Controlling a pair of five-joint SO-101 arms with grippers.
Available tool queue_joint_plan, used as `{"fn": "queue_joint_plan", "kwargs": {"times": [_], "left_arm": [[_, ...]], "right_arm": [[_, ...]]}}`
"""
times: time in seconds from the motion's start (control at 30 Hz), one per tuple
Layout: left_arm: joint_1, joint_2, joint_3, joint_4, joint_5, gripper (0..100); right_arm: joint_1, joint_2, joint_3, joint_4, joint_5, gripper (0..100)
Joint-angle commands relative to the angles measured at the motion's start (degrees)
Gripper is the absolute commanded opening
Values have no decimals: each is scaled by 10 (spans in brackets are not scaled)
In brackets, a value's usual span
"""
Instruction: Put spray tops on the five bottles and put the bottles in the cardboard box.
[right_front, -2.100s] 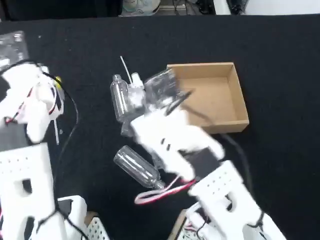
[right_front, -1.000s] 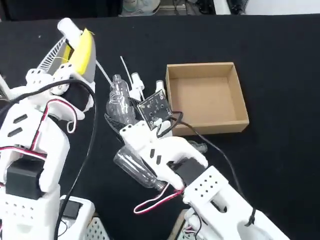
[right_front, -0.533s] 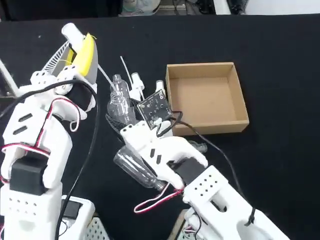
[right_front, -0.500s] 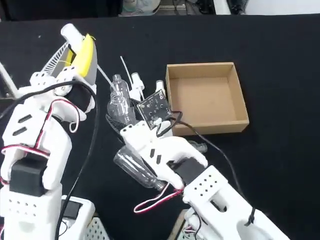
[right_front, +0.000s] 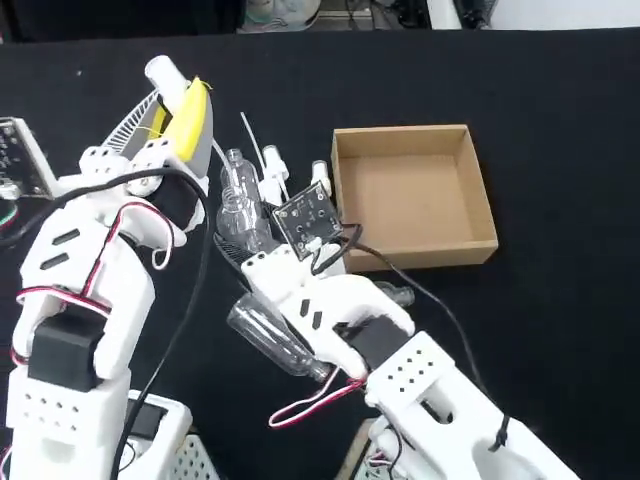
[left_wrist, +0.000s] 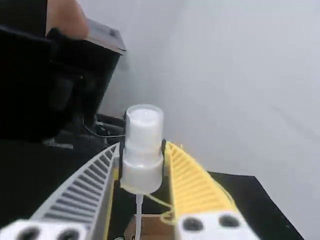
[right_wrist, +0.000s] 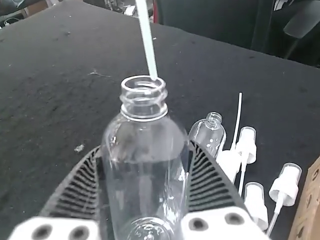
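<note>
A white spray top (left_wrist: 143, 160) is being pinched by the left pincer (left_wrist: 142, 146), its thin tube (right_wrist: 146, 40) reaching the open neck of a clear, ribbed-neck bottle (right_wrist: 142, 125). The bottle is being clamped by the right pincer (right_wrist: 145, 148) over the black counter (right_front: 560, 120), near the cardboard box (right_front: 478, 215).

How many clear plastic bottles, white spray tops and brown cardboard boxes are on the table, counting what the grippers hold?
Clear plastic bottles: 4, one in the right gripper, one partly hidden under the right arm.
White spray tops: 5, one in the left gripper.
Brown cardboard box: 1.
Total: 10.
</note>
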Motion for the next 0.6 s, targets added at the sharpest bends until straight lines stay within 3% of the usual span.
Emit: {"fn": "queue_joint_plan", "kwargs": {"times": [0.0, 0.33, 0.57], "left_arm": [[9, 6, -26, 2, -33, 30], [14, 58, -124, 98, -56, 30], [14, 118, -192, 109, -56, 30]], "right_arm": [[-8, -24, -14, -17, 0, 11], [-7, -24, -15, -17, 1, 11], [-7, -24, -15, -17, 1, 11]]}}
